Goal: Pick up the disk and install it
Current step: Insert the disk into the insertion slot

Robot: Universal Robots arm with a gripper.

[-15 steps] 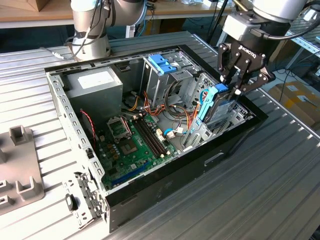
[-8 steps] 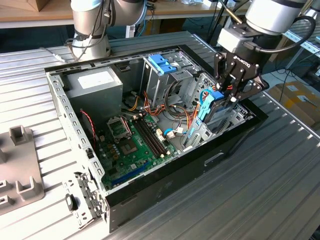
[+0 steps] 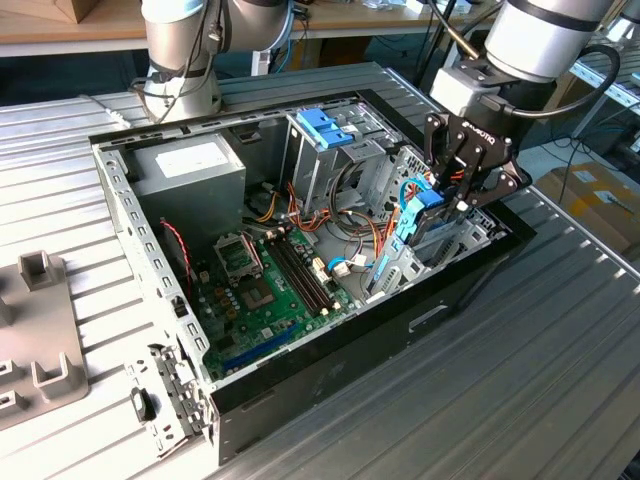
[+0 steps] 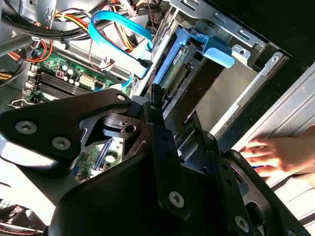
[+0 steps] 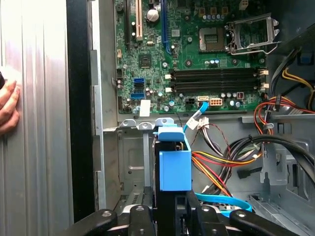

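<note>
- Gripper (image 3: 445,200): jaws clamped on the disk (image 3: 405,225), held on edge.
- Disk: partly inside open computer case (image 3: 330,385), beside motherboard (image 3: 265,290).
- Person's hand (image 5: 7,105): on surface (image 3: 560,380) beside case.

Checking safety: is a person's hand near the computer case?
Yes, in the first wrist view a hand rests on the ribbed table just outside the case wall.

Disk (image 5: 174,169) edge-on, faces hidden, near end behind gripper (image 5: 174,199); person's fingers (image 5: 7,105) cut off by picture edge.
</note>
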